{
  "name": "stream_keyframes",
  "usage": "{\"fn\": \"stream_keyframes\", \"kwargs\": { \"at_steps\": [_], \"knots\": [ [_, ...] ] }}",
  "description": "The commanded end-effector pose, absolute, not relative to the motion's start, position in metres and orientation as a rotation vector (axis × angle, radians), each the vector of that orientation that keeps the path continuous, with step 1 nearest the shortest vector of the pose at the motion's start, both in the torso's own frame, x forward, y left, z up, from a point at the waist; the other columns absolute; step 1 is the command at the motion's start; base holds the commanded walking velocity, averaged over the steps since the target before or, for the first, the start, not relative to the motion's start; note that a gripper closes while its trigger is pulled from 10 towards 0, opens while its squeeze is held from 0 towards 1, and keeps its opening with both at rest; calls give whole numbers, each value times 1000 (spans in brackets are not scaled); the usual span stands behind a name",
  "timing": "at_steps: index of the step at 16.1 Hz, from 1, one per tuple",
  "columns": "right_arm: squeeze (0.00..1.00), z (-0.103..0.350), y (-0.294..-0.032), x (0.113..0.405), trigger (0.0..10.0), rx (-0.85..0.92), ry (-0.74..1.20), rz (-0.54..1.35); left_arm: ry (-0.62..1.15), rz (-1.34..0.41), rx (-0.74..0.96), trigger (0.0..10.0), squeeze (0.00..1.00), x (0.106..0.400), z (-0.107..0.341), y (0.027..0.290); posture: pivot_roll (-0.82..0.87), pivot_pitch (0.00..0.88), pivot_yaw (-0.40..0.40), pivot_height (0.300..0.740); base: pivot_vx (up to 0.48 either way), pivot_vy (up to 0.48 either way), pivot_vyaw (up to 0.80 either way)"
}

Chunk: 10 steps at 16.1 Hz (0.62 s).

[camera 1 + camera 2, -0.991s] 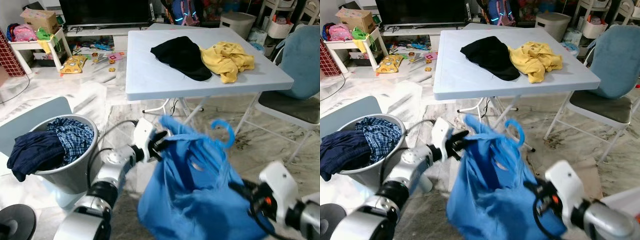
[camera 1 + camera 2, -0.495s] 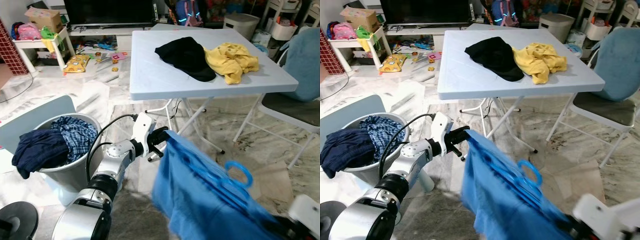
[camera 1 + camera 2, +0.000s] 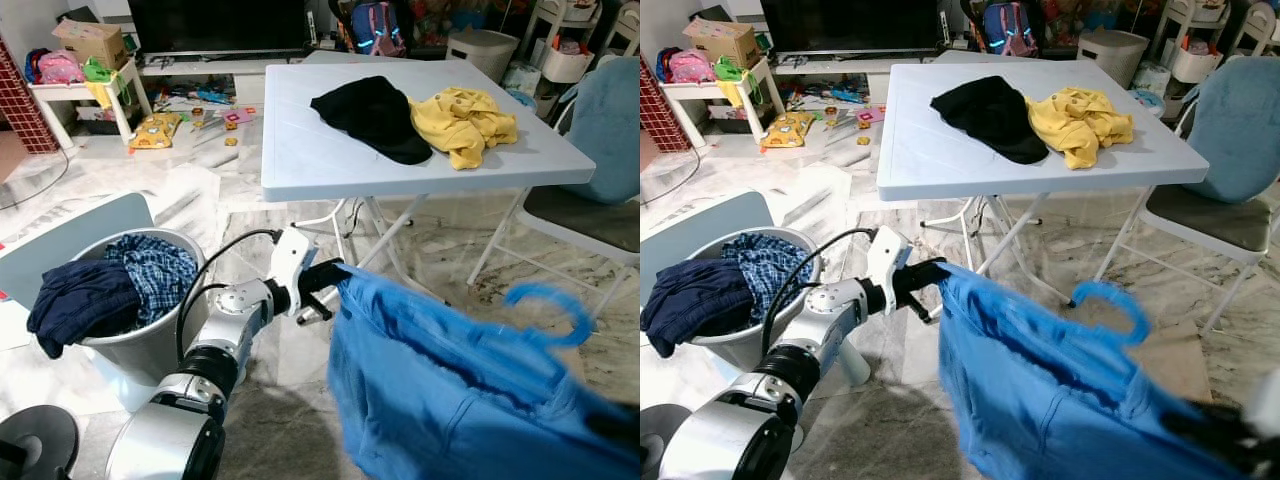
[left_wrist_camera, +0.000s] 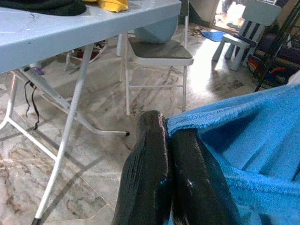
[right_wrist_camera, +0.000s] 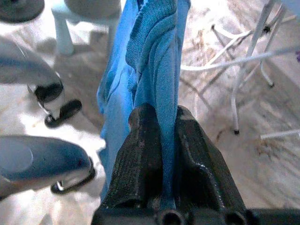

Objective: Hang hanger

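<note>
A blue garment (image 3: 450, 400) is stretched between my two grippers low over the marble floor, in front of the table. A blue plastic hanger sits inside it, and its hook (image 3: 550, 305) sticks out at the upper right. My left gripper (image 3: 325, 285) is shut on the garment's left edge; in the left wrist view the black fingers (image 4: 145, 164) pinch the blue hem (image 4: 225, 117). My right gripper (image 5: 161, 115) is shut on a fold of the same blue cloth (image 5: 159, 56), at the lower right of the scene.
A pale blue folding table (image 3: 330, 160) stands ahead with a black garment (image 3: 370, 110) and a yellow garment (image 3: 465, 120) on it. A grey laundry basket (image 3: 140, 340) with dark clothes is at my left. A blue chair (image 3: 600, 150) stands at right. Toys litter the far floor.
The right arm has pulled the garment rightward and up, spreading it wider. The hanger's hook has shifted to the right. The left gripper keeps its hold in much the same place.
</note>
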State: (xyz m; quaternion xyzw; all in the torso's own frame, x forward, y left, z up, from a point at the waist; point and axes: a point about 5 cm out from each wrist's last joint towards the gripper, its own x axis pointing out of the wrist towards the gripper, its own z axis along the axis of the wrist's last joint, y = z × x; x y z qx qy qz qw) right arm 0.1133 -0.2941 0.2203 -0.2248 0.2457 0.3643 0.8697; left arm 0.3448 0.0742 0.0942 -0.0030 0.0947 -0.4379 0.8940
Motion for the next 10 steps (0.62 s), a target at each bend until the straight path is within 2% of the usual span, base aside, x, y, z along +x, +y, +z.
{"fn": "stream_keyframes", "kwargs": {
  "at_steps": [1,4,5,6,8,9,10],
  "knots": [
    [0,233,-291,113,10000,-483,470,789,230,-892,5,0,0,346,91,83,-77,0,4,740,0,0,0],
    [0,232,-288,109,10000,-493,497,812,240,-916,14,0,0,344,89,80,-77,0,6,740,0,0,0],
    [0,229,-287,113,10000,-463,480,790,245,-917,24,2000,0,343,88,80,-79,0,6,740,0,0,0],
    [0,225,-286,116,10000,-462,484,777,230,-874,65,10000,0,346,89,80,-77,0,4,740,0,0,0],
    [0,210,-279,115,10000,-483,547,807,197,-769,53,10000,0,355,98,83,-73,0,0,740,0,0,0],
    [0,199,-277,118,10000,-505,575,799,174,-779,-26,10000,1000,357,106,80,-70,0,-3,740,0,0,0],
    [0,197,-277,118,10000,-511,580,796,168,-786,-46,10000,1000,358,108,79,-69,0,-4,740,0,0,0]
  ]
}}
